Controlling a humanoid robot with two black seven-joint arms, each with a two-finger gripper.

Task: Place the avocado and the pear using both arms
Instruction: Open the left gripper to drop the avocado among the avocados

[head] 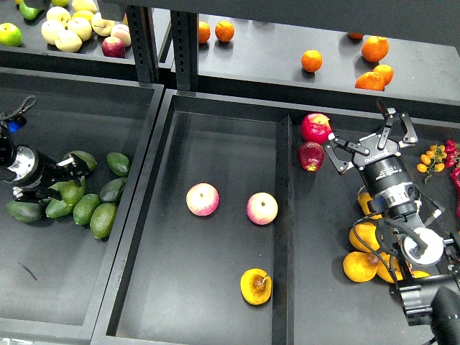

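Note:
The pear (256, 286), golden yellow with a brown patch by its stem, lies at the front of the middle tray (215, 144). Several green avocados lie heaped in the left bin (86, 100); one avocado (72, 192) sits right against my left gripper (66, 175). The left gripper is low among the heap, its two dark fingers apart. My right gripper (370, 138) is open and empty, above the right tray, just right of two red apples (316, 127).
Two pink-yellow apples (203, 199) (261, 208) lie in the middle tray. Yellow-orange fruit (361, 266) is piled under my right arm. Oranges (311, 60) and pale apples (68, 32) sit on the back shelf. A black post (140, 43) stands at the back.

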